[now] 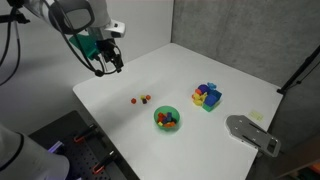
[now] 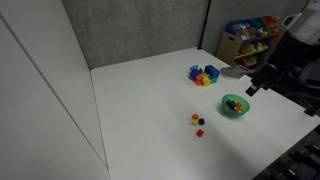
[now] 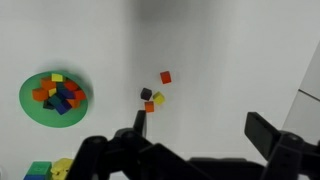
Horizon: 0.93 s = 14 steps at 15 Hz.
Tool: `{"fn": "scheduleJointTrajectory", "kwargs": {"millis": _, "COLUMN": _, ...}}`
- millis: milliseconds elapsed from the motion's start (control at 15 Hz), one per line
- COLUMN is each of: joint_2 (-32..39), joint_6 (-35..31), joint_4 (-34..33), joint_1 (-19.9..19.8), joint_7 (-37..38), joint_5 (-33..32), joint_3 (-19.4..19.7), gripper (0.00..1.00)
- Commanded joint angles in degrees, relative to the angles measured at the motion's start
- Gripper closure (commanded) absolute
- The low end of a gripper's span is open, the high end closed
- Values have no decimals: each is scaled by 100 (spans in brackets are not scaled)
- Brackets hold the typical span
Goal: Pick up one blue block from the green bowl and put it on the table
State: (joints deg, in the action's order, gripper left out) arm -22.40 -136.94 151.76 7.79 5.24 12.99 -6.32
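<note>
The green bowl [image 3: 30,105] lies at the left of the wrist view, full of small coloured blocks, with a blue block [image 3: 62,103] near its middle. The bowl also shows in both exterior views [image 1: 167,119] [image 2: 235,105] on the white table [image 1: 230,70]. My gripper [image 3: 200,130] is open and empty, high above the table and well off to the side of the bowl. It shows in both exterior views [image 1: 110,62] [image 2: 253,90].
Loose red [image 3: 165,76], black [image 3: 146,93], yellow [image 3: 158,98] and orange [image 3: 148,106] blocks lie on the table near the bowl. A heap of coloured blocks stands beyond it. A grey flat object [image 1: 250,133] lies near the table's edge.
</note>
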Motion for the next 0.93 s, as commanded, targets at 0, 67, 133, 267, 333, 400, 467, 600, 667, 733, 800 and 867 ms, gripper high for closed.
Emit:
{"fn": "scheduleJointTrajectory", "kwargs": {"millis": 0, "joint_2": 836, "joint_6": 239, "joint_4": -627, "joint_1": -255, "joint_7": 6, "joint_5": -385, "joint_3": 93, "gripper": 0}}
{"fn": "scheduleJointTrajectory", "kwargs": {"millis": 67, "joint_2": 1051, "joint_6": 239, "joint_4": -750, "joint_1": -313, "joint_7": -30, "joint_5": -499, "joint_3": 119, "gripper": 0}}
{"fn": "scheduleJointTrajectory", "kwargs": {"millis": 133, "joint_2": 1254, "joint_6": 234, "joint_4": -864, "joint_1": -361, "joint_7": -66, "joint_5": -612, "joint_3": 143, "gripper": 0}}
{"fn": "scheduleJointTrajectory", "kwargs": {"millis": 267, "joint_2": 1670, "joint_6": 180, "joint_4": -1073, "joint_1": -438, "joint_7": -135, "joint_5": -852, "joint_3": 191, "gripper": 0}}
{"fn": "scheduleJointTrajectory", "kwargs": {"millis": 333, "joint_2": 1906, "joint_6": 158, "joint_4": -1195, "joint_1": -475, "joint_7": -156, "joint_5": -956, "joint_3": 225, "gripper": 0}}
{"fn": "scheduleJointTrajectory", "kwargs": {"millis": 400, "joint_2": 2117, "joint_6": 122, "joint_4": -1306, "joint_1": -506, "joint_7": -188, "joint_5": -1074, "joint_3": 258, "gripper": 0}}
{"fn": "scheduleJointTrajectory", "kwargs": {"millis": 467, "joint_2": 2331, "joint_6": 88, "joint_4": -1420, "joint_1": -537, "joint_7": -222, "joint_5": -1172, "joint_3": 300, "gripper": 0}}
{"fn": "scheduleJointTrajectory", "kwargs": {"millis": 600, "joint_2": 2757, "joint_6": 14, "joint_4": -1672, "joint_1": -603, "joint_7": -257, "joint_5": -1372, "joint_3": 397, "gripper": 0}}
{"fn": "scheduleJointTrajectory", "kwargs": {"millis": 667, "joint_2": 2981, "joint_6": 12, "joint_4": -1822, "joint_1": -637, "joint_7": -320, "joint_5": -1391, "joint_3": 456, "gripper": 0}}
{"fn": "scheduleJointTrajectory", "kwargs": {"millis": 733, "joint_2": 3173, "joint_6": 6, "joint_4": -1957, "joint_1": -666, "joint_7": -348, "joint_5": -1415, "joint_3": 505, "gripper": 0}}
{"fn": "scheduleJointTrajectory", "kwargs": {"millis": 800, "joint_2": 3371, "joint_6": -1, "joint_4": -2095, "joint_1": -699, "joint_7": -416, "joint_5": -1406, "joint_3": 548, "gripper": 0}}
{"fn": "scheduleJointTrajectory", "kwargs": {"millis": 867, "joint_2": 3574, "joint_6": -4, "joint_4": -2246, "joint_1": -735, "joint_7": -471, "joint_5": -1401, "joint_3": 589, "gripper": 0}}
